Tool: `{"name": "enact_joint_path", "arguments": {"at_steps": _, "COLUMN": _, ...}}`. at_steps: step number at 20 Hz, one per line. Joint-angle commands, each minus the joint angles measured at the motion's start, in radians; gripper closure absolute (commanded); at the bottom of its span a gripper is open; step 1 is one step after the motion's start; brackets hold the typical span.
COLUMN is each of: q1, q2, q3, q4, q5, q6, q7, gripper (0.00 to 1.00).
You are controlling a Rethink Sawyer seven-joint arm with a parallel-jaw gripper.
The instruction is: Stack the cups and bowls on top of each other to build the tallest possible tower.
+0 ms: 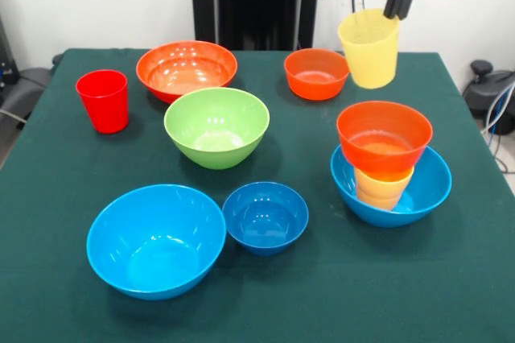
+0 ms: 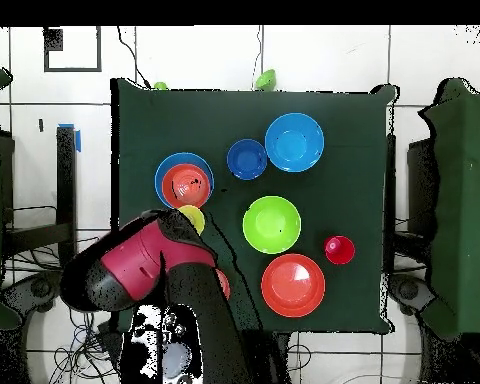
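Observation:
My gripper [image 1: 397, 11] is shut on the far rim of the pale yellow cup [image 1: 368, 47] and holds it in the air, tilted, above and behind the tower. The tower [image 1: 384, 158] is a large light-blue bowl [image 1: 426, 190] holding the yellow-orange nested cups [image 1: 384, 186], with a small orange bowl [image 1: 384, 134] on top. In the overhead view the arm [image 2: 149, 265] hides the gripper. The yellow cup [image 2: 191, 217] shows just below the tower [image 2: 184, 182].
Loose on the green table [image 1: 322, 295]: a red cup [image 1: 103, 100], a large orange bowl [image 1: 187, 69], a green bowl [image 1: 216, 126], a small orange bowl [image 1: 316, 73], a second large light-blue bowl [image 1: 156, 238] and a small dark blue bowl [image 1: 265, 216].

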Motion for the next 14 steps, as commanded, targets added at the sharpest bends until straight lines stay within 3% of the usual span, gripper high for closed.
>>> {"name": "enact_joint_path", "arguments": {"at_steps": 1, "q1": 0.060, "q2": 0.050, "q3": -0.069, "q4": 0.024, "q5": -0.076, "q6": -0.025, "q7": 0.152, "gripper": 1.00}}
{"name": "enact_joint_path", "arguments": {"at_steps": 8, "q1": 0.199, "q2": 0.032, "q3": -0.141, "q4": -0.076, "q5": -0.109, "q6": 0.081, "q7": 0.173, "gripper": 1.00}}
{"name": "enact_joint_path", "arguments": {"at_steps": 14, "q1": 0.318, "q2": 0.005, "q3": -0.233, "q4": -0.096, "q5": -0.103, "q6": 0.142, "q7": 0.219, "gripper": 1.00}}
